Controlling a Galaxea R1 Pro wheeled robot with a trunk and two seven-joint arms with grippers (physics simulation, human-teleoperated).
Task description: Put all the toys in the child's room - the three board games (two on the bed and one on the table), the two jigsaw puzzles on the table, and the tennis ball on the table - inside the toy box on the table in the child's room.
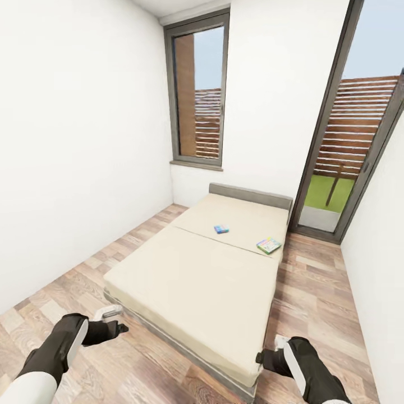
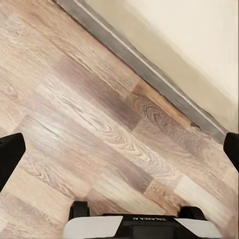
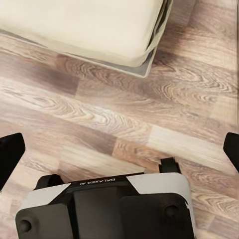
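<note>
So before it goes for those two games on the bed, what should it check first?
1. Both games in sight: ok. The small blue game and the green-edged game lie apart on the bed, on its far half.
2. Left tool empty: ok, fingers spread over bare floor.
3. Right tool empty: ok, open.
4. Games within reach: not ok, probably; both arms hang at the bed's near end.
5. Path along the bed: ok, as far as visible.
6. Toy box location: cannot tell.

Bed (image 1: 196, 280) ahead in room, headboard (image 1: 251, 195) at far end below wall. Two board games on far mattress half: small one (image 1: 221, 229) left, large one (image 1: 269, 245) right near edge. Window (image 1: 200, 92) behind bed left, glass door (image 1: 348, 146) right.
</note>
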